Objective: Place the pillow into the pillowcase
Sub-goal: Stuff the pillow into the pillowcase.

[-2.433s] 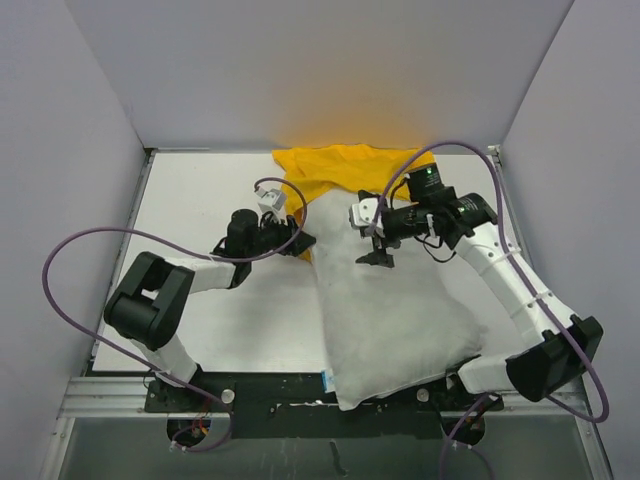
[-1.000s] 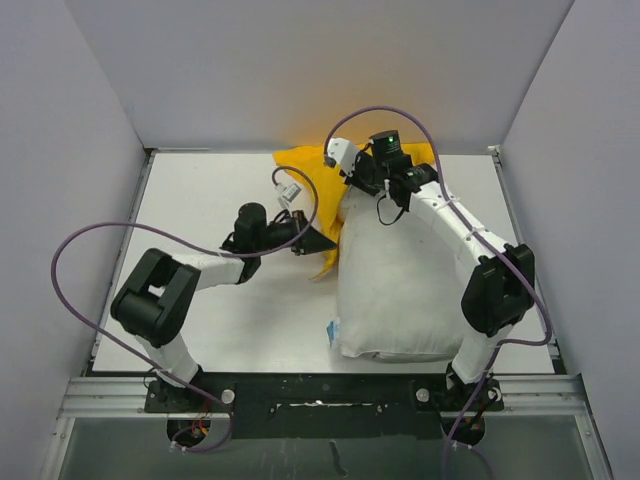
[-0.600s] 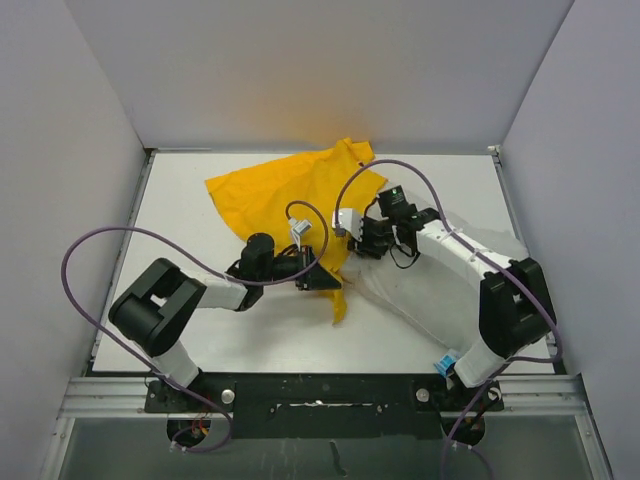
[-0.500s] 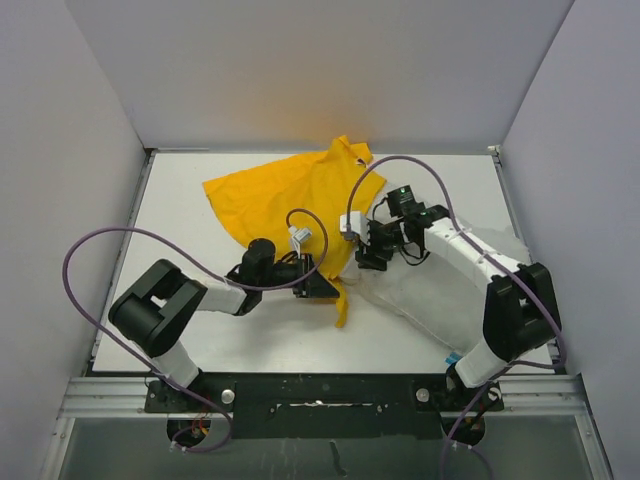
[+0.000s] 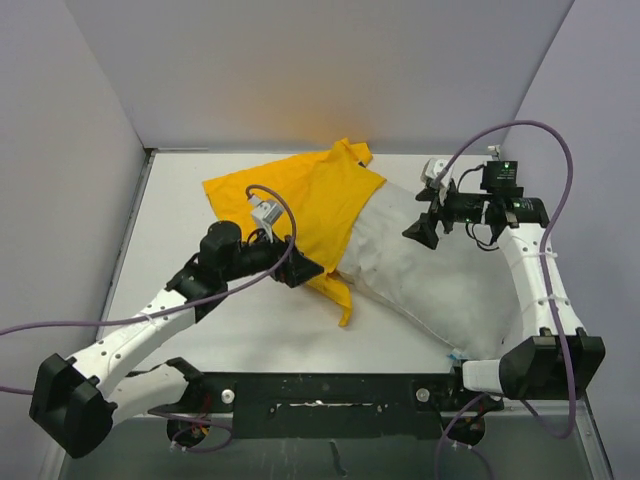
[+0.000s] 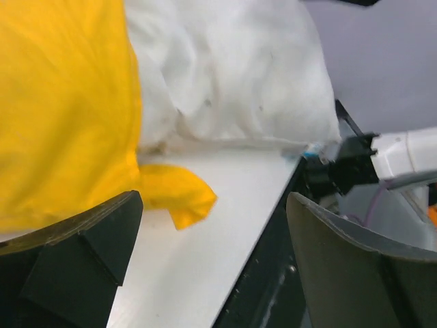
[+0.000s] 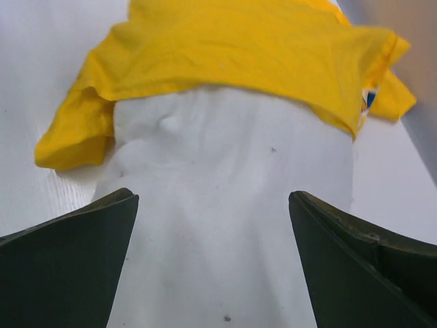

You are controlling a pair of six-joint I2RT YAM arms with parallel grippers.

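**Left gripper** (image 5: pixel 305 268): jaws spread, nothing between them. It sits well above the table (image 5: pixel 180 230), at the near hem of the pillowcase (image 5: pixel 300 195). In its wrist view the yellow cloth lies beside one finger and is not clamped.

**Right gripper** (image 5: pixel 420 230): jaws spread, empty. It is poised above the far part of the pillow (image 5: pixel 430 290). It does not touch the fabric.

**Pillow:** white, wrinkled, on the table right of centre. Its long axis runs from 10 o'clock to 4 o'clock. The 10 o'clock end is tucked under the pillowcase's rim. Most of its length lies bare, reaching toward the near right corner.

**Pillowcase:** yellow, lying flat at 10 o'clock from the pillow. Its mouth opens toward 4 o'clock, in line with the pillow's axis. A loose near corner droops toward 6 o'clock.

**Relation for the coming move (my judgement):**
- The pillow must go toward 10 o'clock, or the pillowcase be drawn toward 4 o'clock.
- From the right gripper the rim lies near, at 9 o'clock, and the pillow is directly below.
- From the left gripper the hem is just beside, at 12 to 1 o'clock, and the pillow is at 3 o'clock.
- The left gripper is nearer the pillowcase and the right is nearer the pillow.
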